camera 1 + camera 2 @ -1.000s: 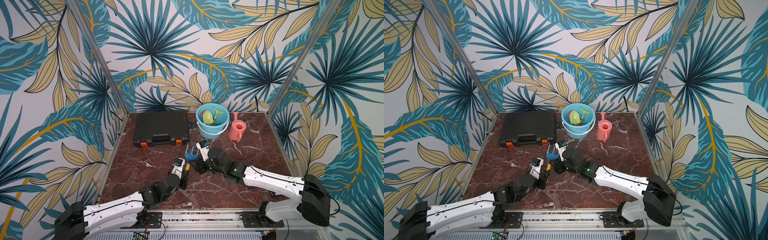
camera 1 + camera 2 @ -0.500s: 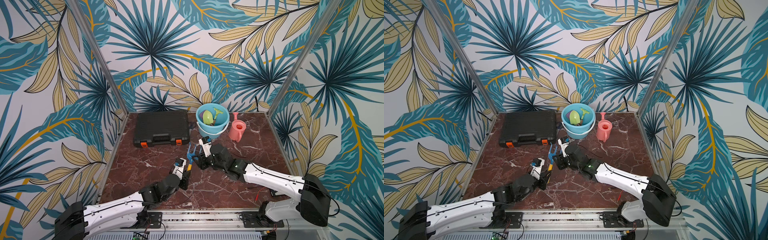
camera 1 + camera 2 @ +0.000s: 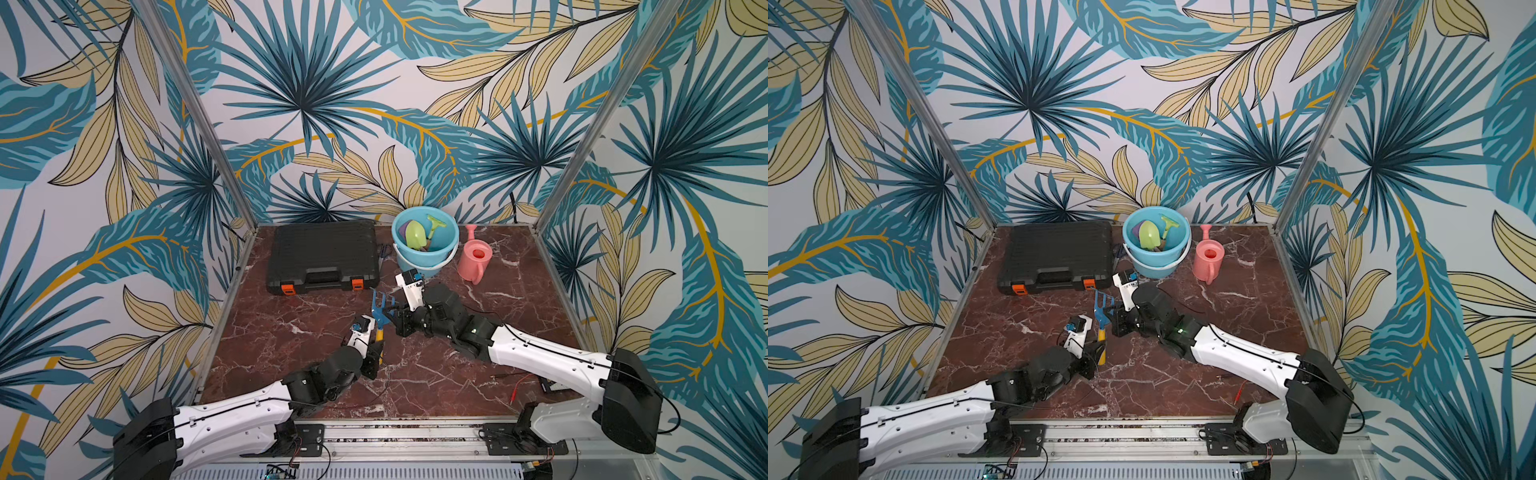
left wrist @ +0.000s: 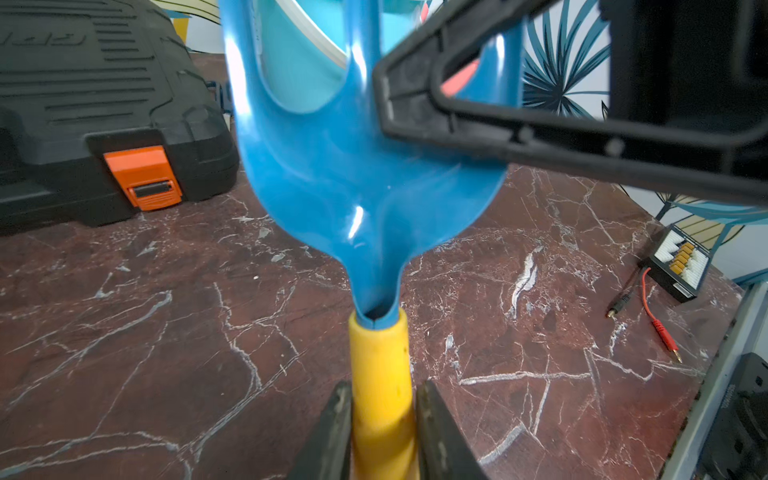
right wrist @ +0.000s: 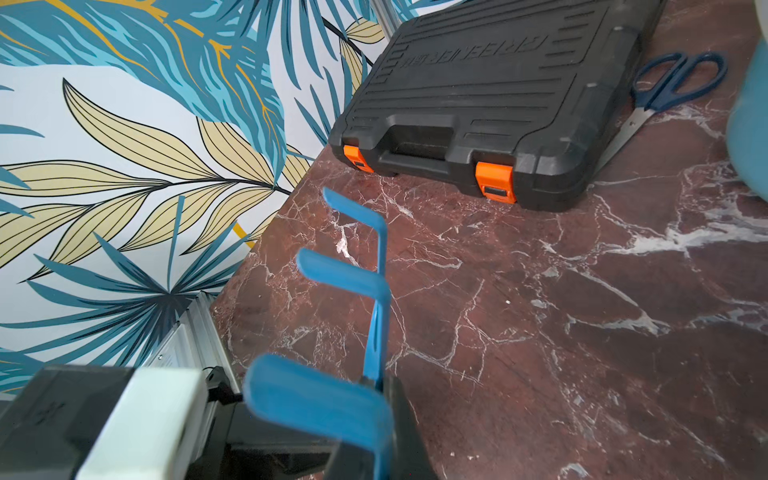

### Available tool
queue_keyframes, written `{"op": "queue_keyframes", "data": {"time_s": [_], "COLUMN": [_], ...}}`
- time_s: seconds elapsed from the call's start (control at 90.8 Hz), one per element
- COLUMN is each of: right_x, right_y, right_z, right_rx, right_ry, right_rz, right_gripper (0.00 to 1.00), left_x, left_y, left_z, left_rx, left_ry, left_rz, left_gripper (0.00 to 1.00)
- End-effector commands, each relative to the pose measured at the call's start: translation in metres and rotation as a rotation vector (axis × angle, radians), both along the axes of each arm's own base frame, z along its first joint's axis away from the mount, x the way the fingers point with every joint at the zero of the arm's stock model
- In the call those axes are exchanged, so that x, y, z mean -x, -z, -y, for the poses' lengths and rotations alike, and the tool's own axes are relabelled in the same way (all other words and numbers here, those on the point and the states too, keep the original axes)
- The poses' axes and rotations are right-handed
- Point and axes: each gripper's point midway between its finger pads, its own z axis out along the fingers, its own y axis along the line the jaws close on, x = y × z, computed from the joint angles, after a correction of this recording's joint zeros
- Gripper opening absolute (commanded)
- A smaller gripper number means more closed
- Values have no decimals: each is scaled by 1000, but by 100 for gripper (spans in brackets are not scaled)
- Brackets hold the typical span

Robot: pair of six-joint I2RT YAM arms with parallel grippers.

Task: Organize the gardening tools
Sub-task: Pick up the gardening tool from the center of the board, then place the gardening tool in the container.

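At mid-table, the right gripper pinches the blue fork, and the left gripper sits around its yellow handle, tight or loose I cannot tell.

Blue fork with yellow handle, pink watering can, light-blue bucket, black case with orange latches, white-veined red-brown marble table.

text check | I read one embossed word on the black tool case lid, upside down, seemingly GREENER | I find nothing else legible
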Motion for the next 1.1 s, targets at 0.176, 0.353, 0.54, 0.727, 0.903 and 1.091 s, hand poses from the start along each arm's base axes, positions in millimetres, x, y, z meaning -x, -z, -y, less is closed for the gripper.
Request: {"op": "queue_keyframes", "data": {"time_s": [0.176, 0.353, 0.54, 0.727, 0.903, 1.091], "right_x": [-20, -46, -82, -125, -171, -236], "right_y": [-47, -109, -165, -198, -206, -180], "right_z": [37, 76, 103, 134, 156, 158], "right_rx": [83, 200, 282, 320, 326, 386], "right_ry": [137, 341, 531, 759, 889, 828], "right_rz": [185, 404, 565, 683, 706, 618], "right_gripper": [0, 0, 0, 0, 0, 0], "left_x": [-32, -54, -69, -67, -66, -65], "left_y": [-51, -49, -45, -22, -18, -20], "left_z": [-17, -37, -48, -48, -42, -42], "left_rx": [-93, -135, -114, -123, -124, -111], "left_ry": [-180, -284, -321, -324, -300, -295], "left_rz": [141, 144, 140, 78, 53, 59], "left_gripper": [95, 100, 100, 100, 100, 100]}}
